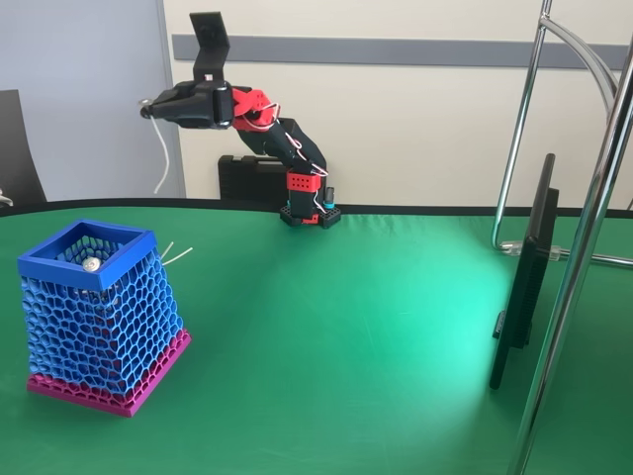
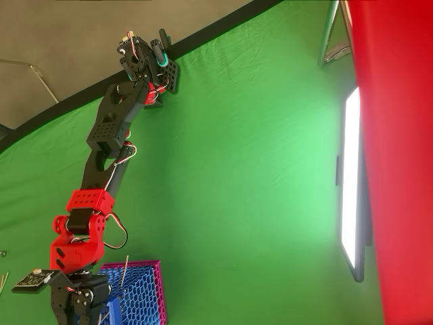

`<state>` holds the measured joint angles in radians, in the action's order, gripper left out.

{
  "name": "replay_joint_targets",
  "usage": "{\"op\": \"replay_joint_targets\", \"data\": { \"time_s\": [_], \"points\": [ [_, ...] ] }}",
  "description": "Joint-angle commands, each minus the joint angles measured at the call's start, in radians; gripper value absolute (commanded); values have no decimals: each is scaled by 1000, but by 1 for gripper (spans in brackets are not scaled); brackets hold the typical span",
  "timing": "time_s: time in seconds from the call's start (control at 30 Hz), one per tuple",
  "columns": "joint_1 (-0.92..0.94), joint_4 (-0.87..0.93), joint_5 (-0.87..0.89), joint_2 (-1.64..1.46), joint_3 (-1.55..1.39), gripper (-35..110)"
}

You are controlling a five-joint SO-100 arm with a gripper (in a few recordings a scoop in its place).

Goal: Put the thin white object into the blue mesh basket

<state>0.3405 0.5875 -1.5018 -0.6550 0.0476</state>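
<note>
In the fixed view my gripper (image 1: 150, 107) is raised high, behind and a little right of the blue mesh basket (image 1: 94, 317). It is shut on the dark-tipped end of the thin white object (image 1: 161, 158), which hangs down curved below the fingers. The basket stands upright on its magenta base at the table's left, with a small silvery ball (image 1: 91, 264) showing inside its rim. In the overhead view the gripper (image 2: 78, 301) sits at the bottom left edge, just left of the basket (image 2: 139, 294).
Thin white sticks (image 1: 176, 255) poke out behind the basket's far right corner. A dark monitor (image 1: 524, 277) on its stand and chrome tubes (image 1: 584, 247) occupy the right side. A black case (image 1: 247, 183) sits behind the arm's base (image 1: 309, 213).
</note>
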Motion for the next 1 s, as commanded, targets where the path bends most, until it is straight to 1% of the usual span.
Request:
{"op": "replay_joint_targets", "data": {
  "time_s": [0.0,0.07,0.17,0.43,0.8,0.9,0.97],
  "points": [
    [11,-51,-18,6,12,1],
    [20,-95,-32,26,8,1],
    [34,-212,-69,61,-17,1],
    [66,-259,-77,91,-54,1],
    [107,-268,-20,133,-94,1],
    [104,-348,-34,150,-117,1],
    [95,-367,-40,160,-118,1]
  ]
}}
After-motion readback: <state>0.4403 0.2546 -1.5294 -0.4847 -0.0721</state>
